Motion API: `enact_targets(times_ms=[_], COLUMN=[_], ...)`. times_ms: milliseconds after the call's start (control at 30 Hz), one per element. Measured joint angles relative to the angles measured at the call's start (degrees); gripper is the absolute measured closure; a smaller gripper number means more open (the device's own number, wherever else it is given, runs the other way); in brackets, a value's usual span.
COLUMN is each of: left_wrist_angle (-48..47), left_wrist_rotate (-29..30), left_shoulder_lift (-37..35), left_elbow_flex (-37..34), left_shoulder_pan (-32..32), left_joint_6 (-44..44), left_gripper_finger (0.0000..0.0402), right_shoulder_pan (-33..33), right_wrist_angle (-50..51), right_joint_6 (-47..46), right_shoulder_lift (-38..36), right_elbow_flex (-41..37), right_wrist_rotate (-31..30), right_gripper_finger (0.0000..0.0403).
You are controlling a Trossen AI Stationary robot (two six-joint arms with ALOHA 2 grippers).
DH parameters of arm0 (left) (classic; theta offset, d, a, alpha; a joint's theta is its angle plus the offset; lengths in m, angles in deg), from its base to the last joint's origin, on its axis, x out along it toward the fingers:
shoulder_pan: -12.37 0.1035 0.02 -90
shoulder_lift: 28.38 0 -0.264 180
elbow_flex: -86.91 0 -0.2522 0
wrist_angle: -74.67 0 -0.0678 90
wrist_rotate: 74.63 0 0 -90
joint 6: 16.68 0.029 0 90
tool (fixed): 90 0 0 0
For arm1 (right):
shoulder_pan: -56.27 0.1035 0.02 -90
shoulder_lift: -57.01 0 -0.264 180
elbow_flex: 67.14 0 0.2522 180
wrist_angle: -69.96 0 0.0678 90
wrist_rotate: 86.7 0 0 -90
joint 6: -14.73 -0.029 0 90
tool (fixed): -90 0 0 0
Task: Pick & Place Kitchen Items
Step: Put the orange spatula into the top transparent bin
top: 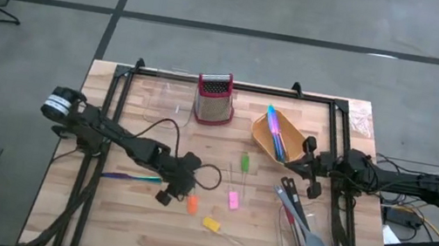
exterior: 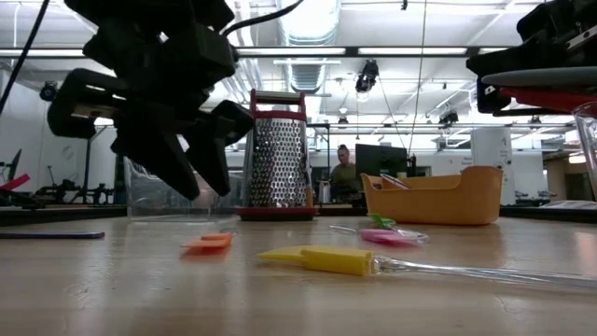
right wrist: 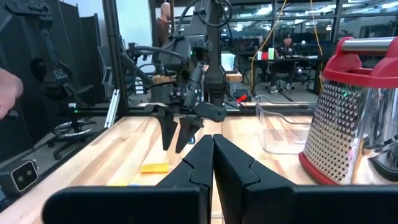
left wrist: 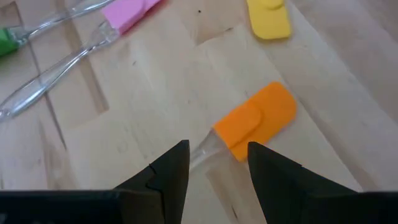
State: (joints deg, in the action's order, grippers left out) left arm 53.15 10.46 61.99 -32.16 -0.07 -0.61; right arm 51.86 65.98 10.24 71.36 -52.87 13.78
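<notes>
A small orange spatula head (left wrist: 258, 118) with a clear handle (left wrist: 202, 149) lies flat on the wooden table; it also shows in the high view (top: 191, 205). My left gripper (left wrist: 217, 149) is open just above it, one finger on either side of the clear handle, touching nothing; in the low view (exterior: 201, 182) its tips are clear of the table. Yellow (top: 210, 224), pink (top: 233, 199) and green (top: 244, 161) pieces lie nearby. A purple-and-blue utensil (top: 131, 177) lies to the left. My right gripper (right wrist: 213, 144) is shut and empty beside the orange tray (top: 263, 139).
The red-topped steel grater (top: 215, 98) and a clear bin (top: 165, 101) stand at the far edge. The orange tray holds blue and purple utensils (top: 274, 127). A clear bin (top: 285, 239) at the near right holds long black and grey spoons (top: 307, 238). People show in the room behind.
</notes>
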Motion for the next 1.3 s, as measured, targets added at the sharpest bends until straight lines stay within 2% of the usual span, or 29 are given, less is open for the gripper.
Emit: enact_targets(times_ms=[167,333,500,633,800,1033,1133,1300], left_wrist_angle=[0.1,-5.1,-6.3,-5.2,-3.1,-2.8,-2.7,-2.8], left_wrist_rotate=[0.4,0.4,-0.4,-0.6,-0.6,-4.0,-4.3,-4.6], left_shoulder_lift=[3.5,8.3,12.1,13.5,13.6,15.7,16.4,16.2], left_elbow_flex=[2.0,5.6,8.6,9.9,10.0,10.0,10.0,10.0], left_shoulder_pan=[-0.2,-0.8,-0.9,-1.4,-1.6,-1.4,-1.4,-1.4], left_joint_6=[2.2,4.6,6.2,9.0,7.2,6.6,6.0,4.9], left_gripper_finger=[0.0232,0.0232,0.0231,0.0231,0.0231,0.0232,0.0246,0.0302], right_shoulder_pan=[0.0,0.0,0.0,0.0,0.0,0.0,0.0,0.0], right_wrist_angle=[0.0,0.4,0.4,1.0,1.0,1.0,1.0,1.0], right_joint_6=[0.0,0.0,0.0,0.0,0.0,0.0,0.0,0.0], right_shoulder_lift=[0.0,0.0,0.0,0.0,0.0,0.0,0.0,0.0], right_elbow_flex=[0.0,0.0,0.0,0.0,0.0,0.0,0.0,0.0], right_wrist_rotate=[0.0,0.0,0.0,0.0,0.0,0.0,0.0,0.0], right_gripper_finger=[0.0394,0.0394,0.0394,0.0394,0.0394,0.0394,0.0394,0.0394])
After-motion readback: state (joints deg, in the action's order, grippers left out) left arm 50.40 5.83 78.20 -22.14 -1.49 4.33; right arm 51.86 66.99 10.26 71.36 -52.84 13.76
